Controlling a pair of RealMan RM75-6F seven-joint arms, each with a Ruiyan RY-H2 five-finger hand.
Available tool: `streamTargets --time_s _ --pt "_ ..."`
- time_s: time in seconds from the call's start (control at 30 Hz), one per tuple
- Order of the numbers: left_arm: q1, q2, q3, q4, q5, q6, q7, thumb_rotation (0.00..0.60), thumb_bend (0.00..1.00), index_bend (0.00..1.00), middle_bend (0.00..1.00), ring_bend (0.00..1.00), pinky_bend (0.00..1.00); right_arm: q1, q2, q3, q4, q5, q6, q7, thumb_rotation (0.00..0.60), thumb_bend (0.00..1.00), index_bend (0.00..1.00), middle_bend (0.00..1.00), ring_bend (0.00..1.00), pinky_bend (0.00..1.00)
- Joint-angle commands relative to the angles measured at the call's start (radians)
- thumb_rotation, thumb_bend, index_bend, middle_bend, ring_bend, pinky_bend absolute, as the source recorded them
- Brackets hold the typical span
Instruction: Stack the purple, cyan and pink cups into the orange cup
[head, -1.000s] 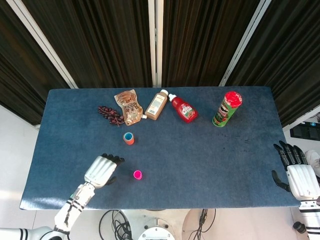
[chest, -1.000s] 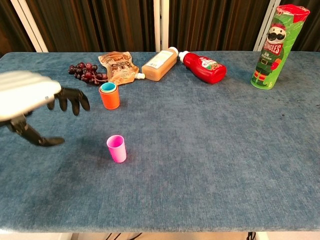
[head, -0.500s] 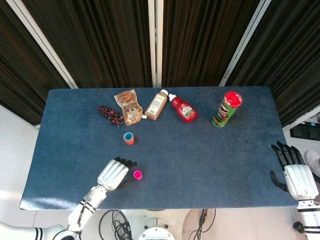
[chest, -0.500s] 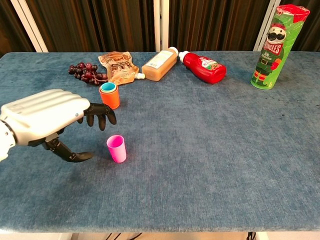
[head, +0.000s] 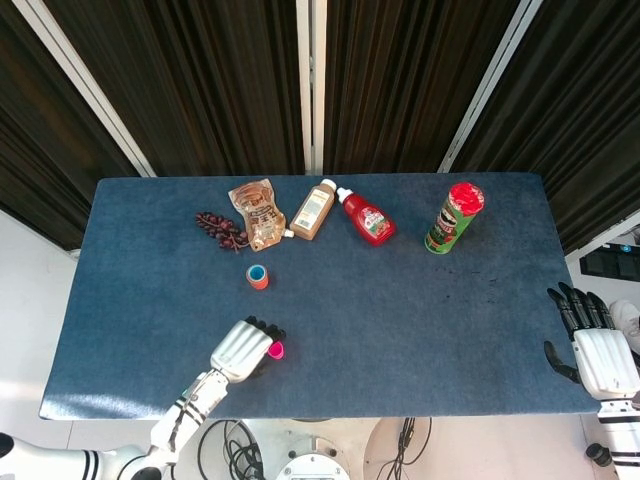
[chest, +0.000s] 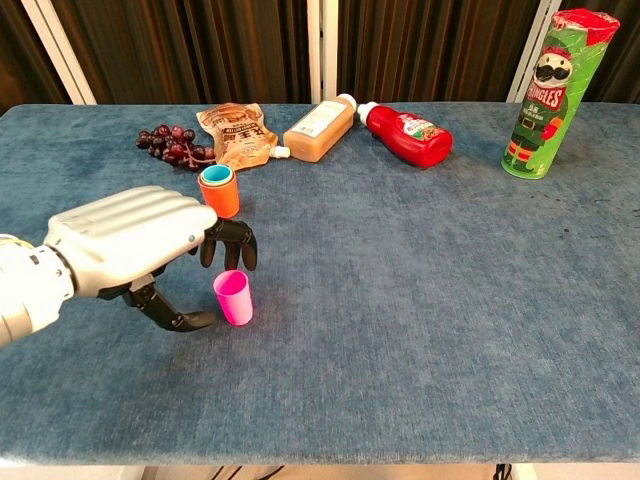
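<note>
The orange cup (head: 258, 279) (chest: 219, 195) stands upright left of the table's middle, with a cyan cup (chest: 214, 176) nested inside it. No purple cup shows on its own. The pink cup (chest: 233, 297) (head: 275, 350) stands upright near the front edge. My left hand (chest: 140, 245) (head: 244, 349) is right beside the pink cup on its left, fingers arched over its rim and thumb low by its base, not closed on it. My right hand (head: 592, 342) hovers open at the table's right front edge, holding nothing.
Along the back of the blue table (head: 480, 300) lie grapes (chest: 170, 145), a brown pouch (chest: 236, 132), a tan bottle (chest: 316, 128) and a red ketchup bottle (chest: 405, 132). A green Pringles can (chest: 546, 92) stands at the back right.
My left hand has moved right, from well left of the pink cup to right beside it. The cups have not moved. The right hand has barely shifted.
</note>
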Motion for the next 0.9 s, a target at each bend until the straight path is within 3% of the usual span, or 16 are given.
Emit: streamTargets --time_s 0.03,0.9 --pt "-0.004 -0.006 -0.005 0.002 -0.009 -0.008 0.008 0.6 0.25 0.38 0.41 0.44 0.41 -0.002 0.002 0.0 0.004 0.002 0.001 0.007 0.6 0.36 0.0 0.0 0.0 0.0" --pt "-0.038 -0.03 -0.041 0.039 -0.049 -0.051 -0.012 0.6 0.3 0.48 0.5 0.56 0.45 -0.001 -0.005 0.004 0.032 0.03 -0.025 0.026 0.6 0.36 0.0 0.0 0.0 0.0"
